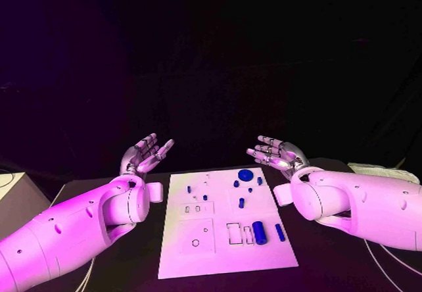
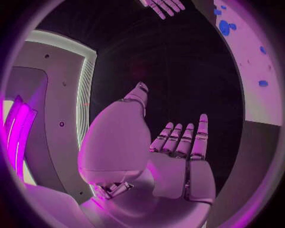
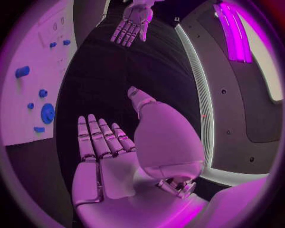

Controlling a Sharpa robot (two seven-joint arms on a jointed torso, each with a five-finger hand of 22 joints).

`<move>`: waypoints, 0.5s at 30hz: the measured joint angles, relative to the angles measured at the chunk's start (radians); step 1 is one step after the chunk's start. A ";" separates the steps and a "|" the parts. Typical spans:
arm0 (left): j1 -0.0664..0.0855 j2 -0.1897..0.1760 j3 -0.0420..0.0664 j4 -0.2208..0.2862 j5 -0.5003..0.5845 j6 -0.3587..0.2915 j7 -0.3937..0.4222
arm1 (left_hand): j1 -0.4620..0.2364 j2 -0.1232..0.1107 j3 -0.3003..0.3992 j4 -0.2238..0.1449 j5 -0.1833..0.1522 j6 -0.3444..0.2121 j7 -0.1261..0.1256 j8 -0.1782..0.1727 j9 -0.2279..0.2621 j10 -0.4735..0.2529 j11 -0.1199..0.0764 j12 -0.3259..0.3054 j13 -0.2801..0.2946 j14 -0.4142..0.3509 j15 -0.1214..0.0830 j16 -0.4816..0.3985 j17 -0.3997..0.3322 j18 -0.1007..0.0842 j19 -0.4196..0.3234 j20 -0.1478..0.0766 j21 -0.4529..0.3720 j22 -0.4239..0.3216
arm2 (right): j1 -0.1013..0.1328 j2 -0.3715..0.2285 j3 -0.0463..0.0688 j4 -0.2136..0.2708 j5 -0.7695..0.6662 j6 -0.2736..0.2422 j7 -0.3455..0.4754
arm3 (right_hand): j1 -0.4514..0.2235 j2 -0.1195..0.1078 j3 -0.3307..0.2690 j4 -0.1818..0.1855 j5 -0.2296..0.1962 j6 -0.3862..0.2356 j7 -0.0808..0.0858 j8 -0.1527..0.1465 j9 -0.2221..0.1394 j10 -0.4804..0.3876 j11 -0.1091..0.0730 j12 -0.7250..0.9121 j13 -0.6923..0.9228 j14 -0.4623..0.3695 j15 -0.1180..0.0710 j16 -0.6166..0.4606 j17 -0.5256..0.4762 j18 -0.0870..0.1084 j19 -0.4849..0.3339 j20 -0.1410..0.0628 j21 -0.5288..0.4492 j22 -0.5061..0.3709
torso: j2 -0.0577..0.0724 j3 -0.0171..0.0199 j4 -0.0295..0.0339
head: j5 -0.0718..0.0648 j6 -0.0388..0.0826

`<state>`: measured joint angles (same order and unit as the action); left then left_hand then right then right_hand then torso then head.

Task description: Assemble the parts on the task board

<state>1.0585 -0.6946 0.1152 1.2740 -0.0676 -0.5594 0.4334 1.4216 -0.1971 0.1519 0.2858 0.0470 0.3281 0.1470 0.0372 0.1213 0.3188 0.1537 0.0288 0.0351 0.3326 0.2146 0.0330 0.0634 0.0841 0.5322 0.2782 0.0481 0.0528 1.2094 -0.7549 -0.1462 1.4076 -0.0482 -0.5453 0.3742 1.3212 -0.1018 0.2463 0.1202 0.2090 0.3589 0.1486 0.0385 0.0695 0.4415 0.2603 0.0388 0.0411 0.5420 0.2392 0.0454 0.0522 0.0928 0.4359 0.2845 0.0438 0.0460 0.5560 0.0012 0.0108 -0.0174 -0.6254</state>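
The white task board lies flat in the middle of the black table. Small blue parts sit on it: a round disc at the far end, a thick cylinder and a thin peg nearer me. My left hand hovers left of the board's far end, fingers spread, holding nothing. My right hand hovers right of the far end, also spread and empty. In the left wrist view my left hand shows a bare palm beside the board. In the right wrist view my right hand is empty, near the disc.
A pale box stands off the table's left edge. A pale cloth-like object lies at the right behind my right arm. Bare black table flanks the board on both sides.
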 measured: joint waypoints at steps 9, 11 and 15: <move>0.000 -0.038 0.004 0.016 -0.029 0.088 -0.022 | 0.054 0.055 0.057 0.006 0.000 0.193 0.012 0.060 0.048 0.246 0.051 0.035 0.019 0.311 0.002 0.078 0.053 0.053 0.213 0.010 0.054 0.024 | 0.029 0.003 -0.012 -0.086 -0.175 0.091 -0.048 | 0.076 -0.003 0.033 -0.033 -0.003 0.140 0.009 0.032 0.021 0.153 -0.008 0.012 0.010 0.162 -0.015 0.029 0.018 0.035 0.138 0.003 0.035 0.016 | 0.004 -0.0006 0.0037 | -0.007 -0.019; 0.000 -0.047 0.004 0.024 -0.031 0.097 -0.023 | 0.058 0.071 0.071 0.001 0.000 0.288 0.020 0.090 0.071 0.404 0.065 0.063 0.031 0.439 -0.015 0.117 0.076 0.081 0.277 0.008 0.082 0.033 | 0.034 0.004 -0.011 -0.095 -0.234 0.092 -0.051 | 0.081 -0.008 0.042 -0.042 -0.004 0.183 0.013 0.043 0.027 0.205 -0.014 0.017 0.013 0.203 -0.022 0.036 0.023 0.039 0.181 0.003 0.047 0.020 | 0.008 -0.0007 0.0065 | -0.010 -0.022; 0.000 -0.066 0.004 0.056 -0.040 0.120 -0.027 | 0.069 0.083 0.102 -0.010 0.003 0.479 0.052 0.152 0.109 0.619 0.038 0.098 0.036 0.612 -0.063 0.185 0.122 0.087 0.415 -0.023 0.148 0.054 | 0.042 0.013 -0.010 -0.112 -0.399 0.093 -0.058 | 0.092 -0.009 0.068 -0.068 -0.004 0.310 0.029 0.070 0.045 0.340 -0.034 0.022 0.018 0.313 -0.046 0.060 0.034 0.055 0.292 -0.002 0.083 0.029 | 0.016 -0.0013 0.0114 | -0.016 -0.025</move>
<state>1.0580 -0.7607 0.1188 1.3300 -0.1081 -0.4392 0.4067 1.4909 -0.1143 0.2536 0.2755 0.0502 0.8069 0.1991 0.1888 0.2302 0.9373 0.1915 0.1269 0.0714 0.9451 0.1511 0.2179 0.1852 0.1707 0.9469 0.2557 0.1966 0.1065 1.2517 -0.7420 -0.1566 1.2959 -0.4467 -0.4527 0.3158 1.4137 -0.1108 0.3140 0.0526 0.2046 0.6685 0.1779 0.1089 0.1145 0.7814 0.2265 0.0609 0.0590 0.8551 0.1929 0.1051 0.0861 0.1475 0.7277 0.2824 0.1269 0.0752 0.5719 -0.0002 0.0222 -0.0330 -0.6508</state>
